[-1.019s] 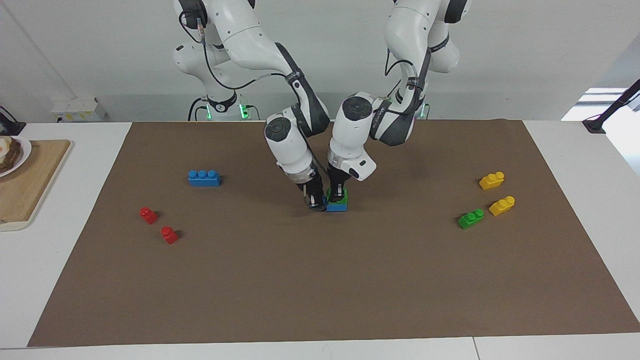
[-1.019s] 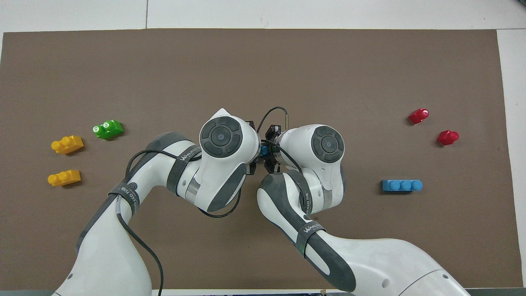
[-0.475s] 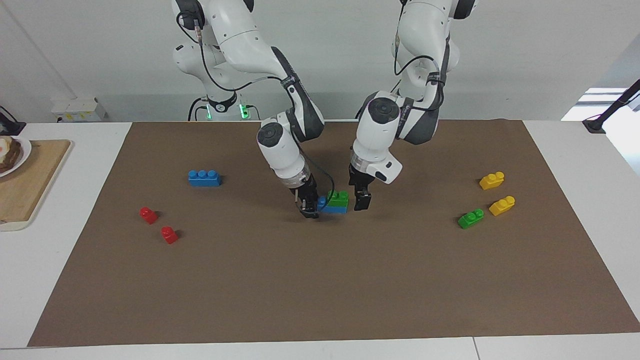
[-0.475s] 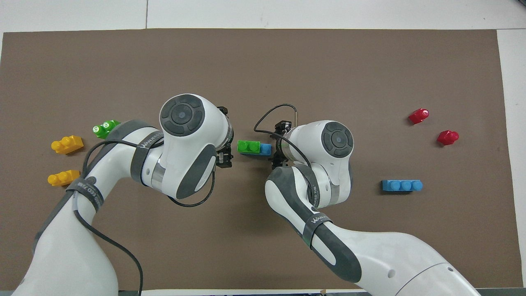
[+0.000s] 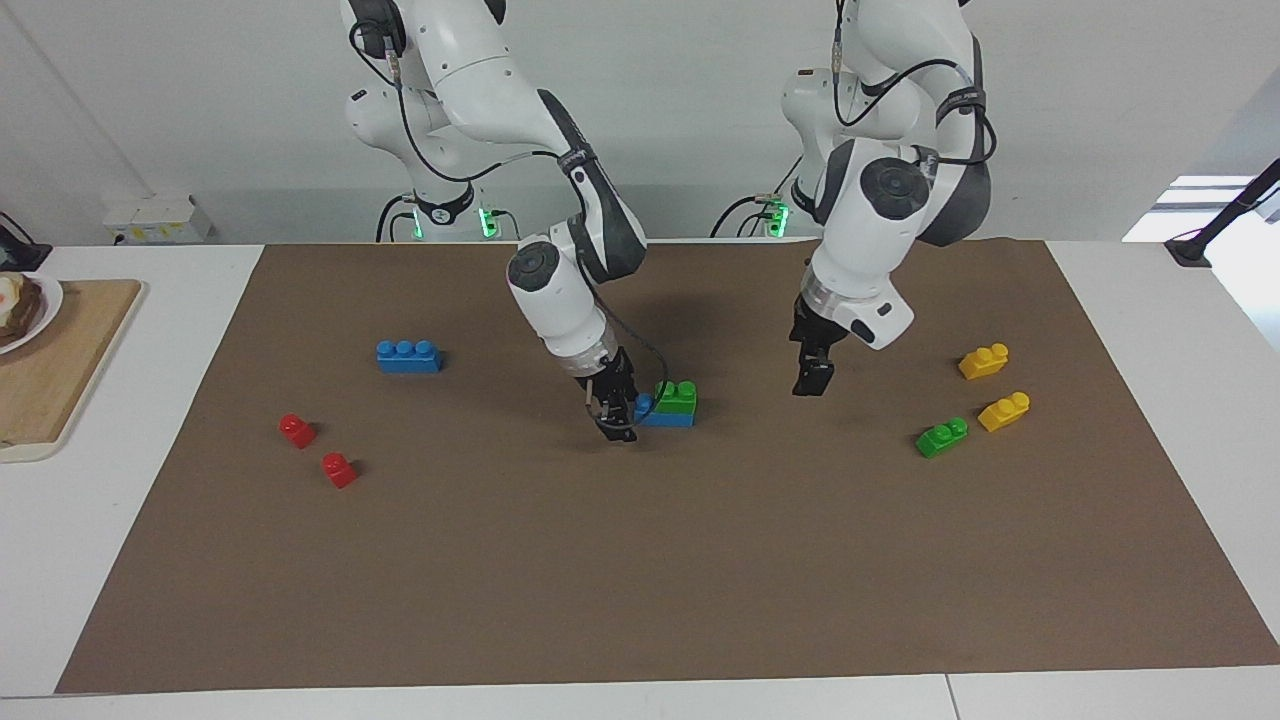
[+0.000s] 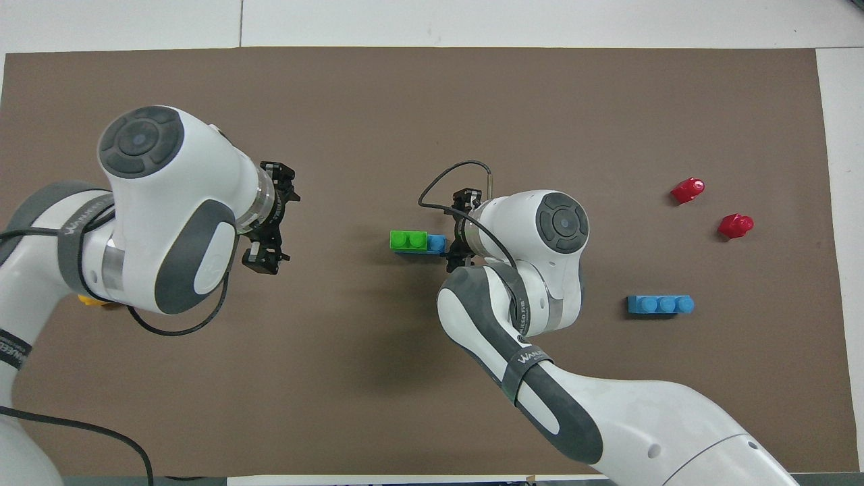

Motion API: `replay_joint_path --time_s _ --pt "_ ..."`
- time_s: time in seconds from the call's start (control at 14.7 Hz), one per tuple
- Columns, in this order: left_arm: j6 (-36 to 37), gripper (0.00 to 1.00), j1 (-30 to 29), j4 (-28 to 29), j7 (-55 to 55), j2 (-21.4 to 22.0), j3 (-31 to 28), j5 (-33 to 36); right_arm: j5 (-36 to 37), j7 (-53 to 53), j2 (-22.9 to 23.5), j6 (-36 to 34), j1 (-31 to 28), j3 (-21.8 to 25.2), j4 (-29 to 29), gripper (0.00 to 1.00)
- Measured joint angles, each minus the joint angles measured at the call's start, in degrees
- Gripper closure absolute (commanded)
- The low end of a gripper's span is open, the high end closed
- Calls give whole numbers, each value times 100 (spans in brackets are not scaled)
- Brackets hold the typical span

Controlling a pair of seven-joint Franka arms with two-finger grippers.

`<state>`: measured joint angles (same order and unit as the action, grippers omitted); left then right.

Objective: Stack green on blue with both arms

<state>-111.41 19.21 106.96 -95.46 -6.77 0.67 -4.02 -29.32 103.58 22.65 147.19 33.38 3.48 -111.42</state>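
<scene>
- Fingers of the right gripper point(image 5: 622, 418) stay down at the stack's end toward the right arm's side, at the bare end of the blue brick point(image 5: 664, 415); whether they clamp it or only touch it, I cannot tell.
- Left gripper point(image 5: 812, 378) has pulled up and away from the stack within the last second and now hangs over bare mat point(image 5: 640, 600) toward the left arm's end, empty; its fingers point(image 6: 270, 260) show a gap between them in the overhead view.
- Green brick point(image 5: 677, 396) sits on the blue brick, covering two of its studs, flush with the end toward the left arm; one blue stud stays bare. The pair rests on the mat at the middle of the desk point(image 5: 1150, 690).
- Since the green brick stays put with the left gripper gone, I judge the stacking itself done; what remains is for the right gripper to let go and withdraw.
- Spare bricks lie well apart from the stack: another green brick point(image 5: 941, 437) and two yellow bricks point(image 5: 983, 361) toward the left arm's end, another blue brick point(image 5: 408, 356) and two red bricks point(image 5: 297, 430) toward the right arm's end.
</scene>
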Motion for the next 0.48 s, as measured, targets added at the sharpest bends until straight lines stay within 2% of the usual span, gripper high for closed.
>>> replay_joint_path --time_s 0.27,0.48 --pt "333 0 -472 9 1002 182 -2 0 0 -507 -411 -692 -424 10 78 12" --pt "350 0 -885 10 2126 341 -6 0 71 -1790 -793 -1406 -848 38 172 11"
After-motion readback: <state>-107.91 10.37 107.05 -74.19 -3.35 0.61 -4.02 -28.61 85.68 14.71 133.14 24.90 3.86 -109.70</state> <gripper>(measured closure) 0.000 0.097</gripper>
